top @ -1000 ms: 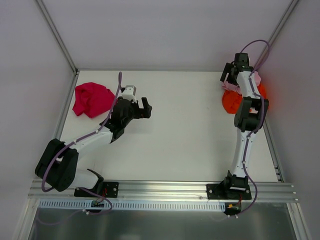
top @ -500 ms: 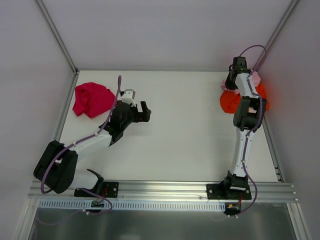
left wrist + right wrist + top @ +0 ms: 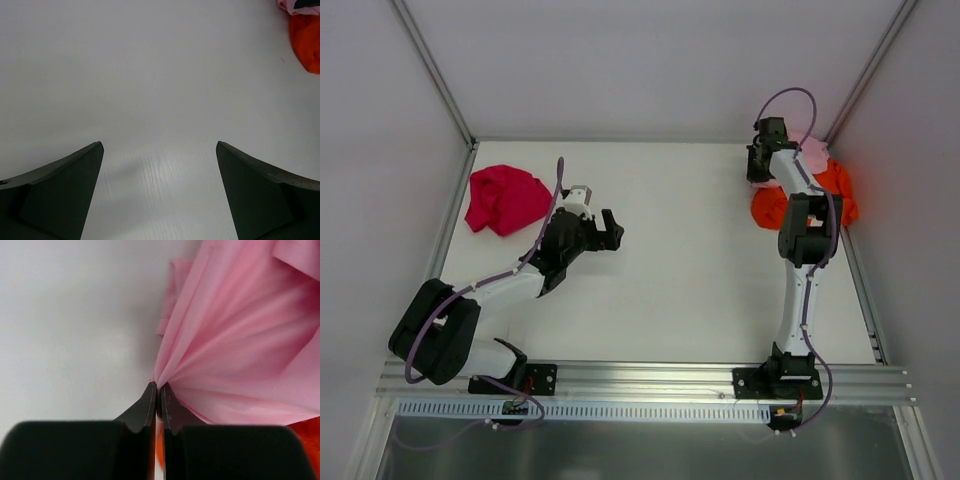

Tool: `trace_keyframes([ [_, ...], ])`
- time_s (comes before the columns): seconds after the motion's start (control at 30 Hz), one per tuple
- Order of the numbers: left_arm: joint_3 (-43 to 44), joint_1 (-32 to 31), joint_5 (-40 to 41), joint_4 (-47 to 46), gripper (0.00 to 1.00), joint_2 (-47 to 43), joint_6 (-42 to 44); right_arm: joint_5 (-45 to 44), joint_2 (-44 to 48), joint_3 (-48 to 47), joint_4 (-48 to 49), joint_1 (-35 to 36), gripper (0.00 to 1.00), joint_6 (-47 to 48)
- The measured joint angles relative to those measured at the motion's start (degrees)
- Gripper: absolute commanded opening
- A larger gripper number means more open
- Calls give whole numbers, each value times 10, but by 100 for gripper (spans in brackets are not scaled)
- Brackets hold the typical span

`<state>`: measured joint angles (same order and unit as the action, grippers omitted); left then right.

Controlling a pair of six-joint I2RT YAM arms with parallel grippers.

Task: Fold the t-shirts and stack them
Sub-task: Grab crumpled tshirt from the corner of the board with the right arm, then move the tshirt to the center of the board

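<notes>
Right claw [image 3: 158,390] is pinched shut on a fold of the pink t-shirt [image 3: 235,340], heaped on the orange t-shirt [image 3: 835,182] in the far right corner of the surface [image 3: 700,260]. Best lift slowly toward the middle, leaving orange behind; left claw [image 3: 159,146] gapes, idle.

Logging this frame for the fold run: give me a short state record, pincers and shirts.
left pincer: open, holding nothing, over bare table
right pincer: shut on pink t-shirt, far right corner
orange t-shirt: crumpled, touching the pink t-shirt
magenta t-shirt: crumpled, far left, not gripped
folded or stacked: none
</notes>
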<state>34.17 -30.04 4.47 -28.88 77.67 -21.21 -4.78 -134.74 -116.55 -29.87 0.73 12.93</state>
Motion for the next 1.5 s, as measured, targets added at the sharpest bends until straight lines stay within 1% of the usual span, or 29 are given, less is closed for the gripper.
trace_keyframes([
  [0.1,-4,-4,0,-10,99,3,-4,3,39,16,-2,56,1,30],
  [0.23,-12,-8,0,-28,99,9,-7,9,132,73,9,151,1,45],
  [0.33,-24,-11,0,-36,99,8,-10,13,195,105,20,207,1,44],
  [0.5,-43,-12,2,-38,99,0,-19,2,274,168,44,258,1,43],
  [0.67,-55,-16,7,-39,99,-28,-20,-19,294,202,47,292,2,44],
  [0.7,-56,-18,7,-39,99,-31,-21,-19,297,211,47,297,15,44],
  [0.73,-56,-19,7,-39,99,-34,-21,-19,302,224,49,302,47,47],
  [0.77,-56,-19,8,-39,99,-34,-21,-19,307,232,49,305,55,42],
  [0.8,-56,-19,8,-39,99,-34,-21,-20,313,243,49,307,67,46],
  [0.87,-56,-19,8,-40,99,-32,-21,-32,325,256,49,309,84,49],
  [0.9,-56,-19,7,-42,99,-29,-22,-42,331,258,47,309,91,52],
  [1.0,-52,-19,5,-49,99,-5,-23,-84,342,251,46,308,95,60],
  [1.1,-36,-19,-6,-61,99,40,-27,-118,341,237,49,301,94,61],
  [1.17,-16,-19,-28,-65,99,79,-34,-132,334,224,47,289,94,58],
  [1.37,77,-23,-115,-89,99,204,-60,-142,272,171,45,222,92,30],
  [1.5,116,-42,-134,-88,99,245,-64,-135,247,172,39,190,91,21],
])
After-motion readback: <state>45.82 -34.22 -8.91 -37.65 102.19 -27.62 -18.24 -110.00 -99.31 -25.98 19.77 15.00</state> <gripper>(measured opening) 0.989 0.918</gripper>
